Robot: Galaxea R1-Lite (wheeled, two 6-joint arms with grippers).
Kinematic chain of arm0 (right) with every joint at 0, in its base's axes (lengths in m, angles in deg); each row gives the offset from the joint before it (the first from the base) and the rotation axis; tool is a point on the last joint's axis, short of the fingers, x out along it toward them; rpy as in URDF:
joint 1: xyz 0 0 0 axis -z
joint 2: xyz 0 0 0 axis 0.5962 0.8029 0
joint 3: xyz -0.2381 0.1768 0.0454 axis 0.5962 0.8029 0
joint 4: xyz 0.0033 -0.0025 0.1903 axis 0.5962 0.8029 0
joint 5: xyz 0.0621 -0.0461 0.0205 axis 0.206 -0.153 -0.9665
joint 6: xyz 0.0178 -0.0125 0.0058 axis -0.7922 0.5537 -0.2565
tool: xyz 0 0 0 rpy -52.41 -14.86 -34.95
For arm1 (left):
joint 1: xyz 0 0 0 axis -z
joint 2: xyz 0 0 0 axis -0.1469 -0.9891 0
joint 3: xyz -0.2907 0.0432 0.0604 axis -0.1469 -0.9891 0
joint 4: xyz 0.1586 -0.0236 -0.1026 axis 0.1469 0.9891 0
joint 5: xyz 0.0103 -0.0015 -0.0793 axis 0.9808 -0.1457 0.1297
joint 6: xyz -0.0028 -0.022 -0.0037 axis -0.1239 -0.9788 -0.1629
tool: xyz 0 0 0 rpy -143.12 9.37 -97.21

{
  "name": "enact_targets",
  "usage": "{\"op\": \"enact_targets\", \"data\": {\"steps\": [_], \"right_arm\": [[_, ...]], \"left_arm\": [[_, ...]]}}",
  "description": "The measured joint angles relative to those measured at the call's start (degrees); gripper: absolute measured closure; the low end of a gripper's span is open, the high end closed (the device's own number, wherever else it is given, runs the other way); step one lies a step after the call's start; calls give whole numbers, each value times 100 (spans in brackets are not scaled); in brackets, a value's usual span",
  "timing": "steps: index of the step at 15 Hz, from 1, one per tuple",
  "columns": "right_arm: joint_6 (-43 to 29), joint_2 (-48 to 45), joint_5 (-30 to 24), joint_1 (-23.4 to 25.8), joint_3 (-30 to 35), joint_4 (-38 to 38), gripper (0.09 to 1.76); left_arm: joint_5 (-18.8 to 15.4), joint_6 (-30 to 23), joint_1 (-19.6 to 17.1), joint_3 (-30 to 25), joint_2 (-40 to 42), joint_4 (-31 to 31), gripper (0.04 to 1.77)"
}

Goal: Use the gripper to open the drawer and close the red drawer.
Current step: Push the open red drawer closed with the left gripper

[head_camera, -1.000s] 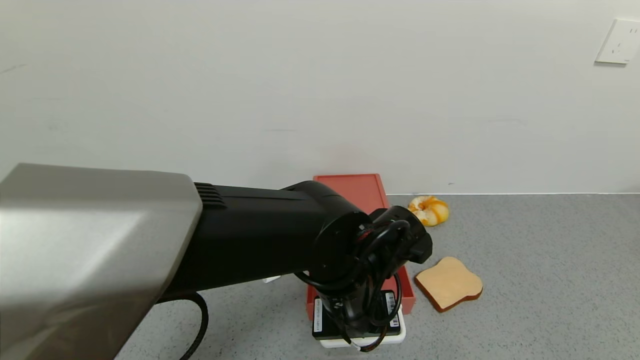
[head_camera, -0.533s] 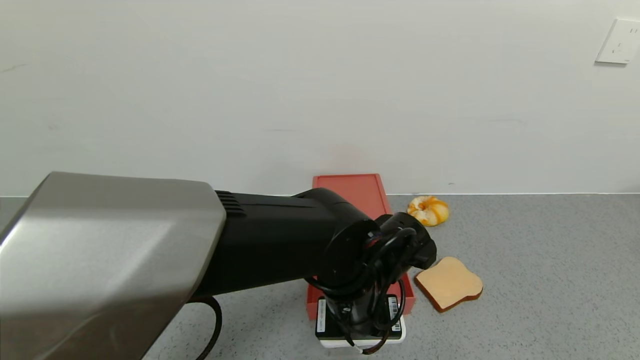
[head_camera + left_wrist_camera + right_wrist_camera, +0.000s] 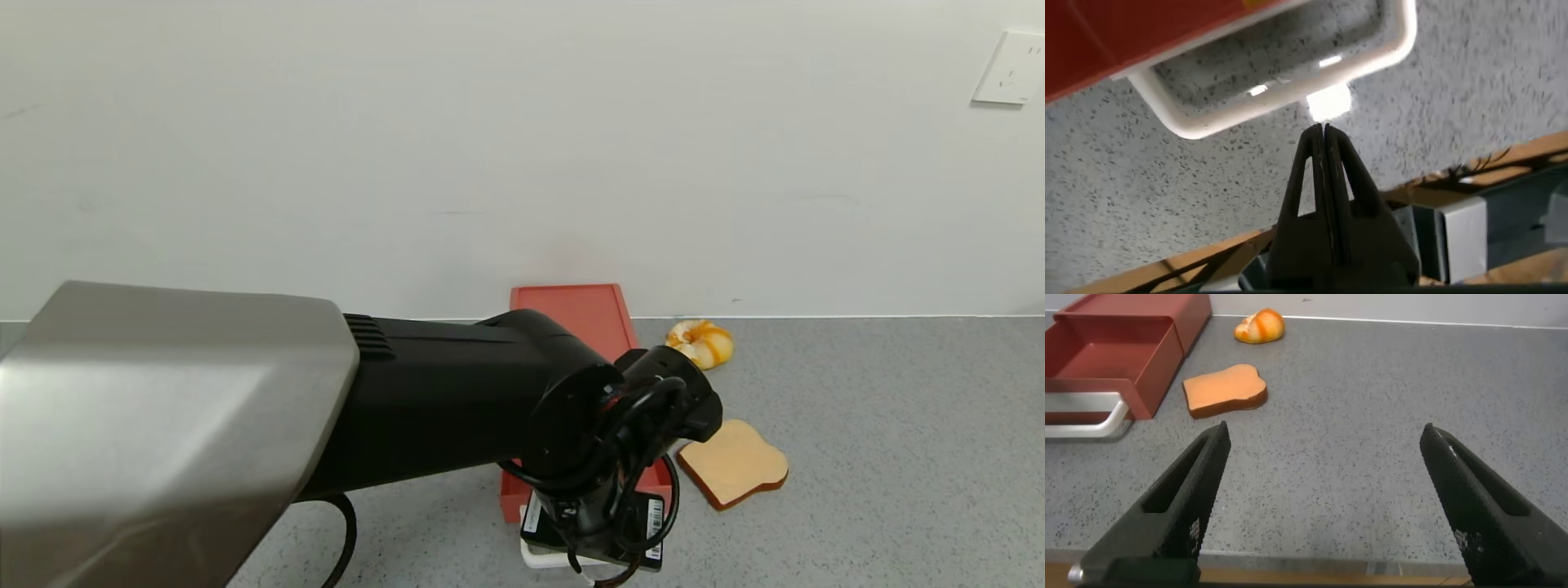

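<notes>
The left gripper [image 3: 1325,131] has its fingers pressed together, holding nothing, with the tips just short of the outer edge of the white handle [image 3: 1200,122]. The red drawer [image 3: 1106,355] stands pulled out on the grey counter [image 3: 1372,441], just beside the toast slice [image 3: 1225,388]. The right gripper [image 3: 1323,457] is wide apart and holds nothing.

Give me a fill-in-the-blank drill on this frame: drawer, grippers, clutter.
1. The left gripper, fingers pressed together, sits at the drawer's white ____.
2. The drawer's red tray is slid ____.
3. The toast lies flat on the ____.
4. The right gripper is ____ and holds nothing.

Missing words: handle; out; counter; open
</notes>
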Motion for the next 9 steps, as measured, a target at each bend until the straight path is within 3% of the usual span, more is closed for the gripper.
{"op": "enact_targets", "data": {"steps": [2, 6, 9], "right_arm": [[2, 0, 0, 0, 0, 0, 14], [2, 0, 0, 0, 0, -2, 14], [5, 0, 0, 0, 0, 0, 14]], "left_arm": [[-254, 572, 38, -102, 88, -104, 170], [-450, 1796, 41, -472, 300, -772, 170], [-873, 2906, -46, -670, 422, -859, 170]]}}
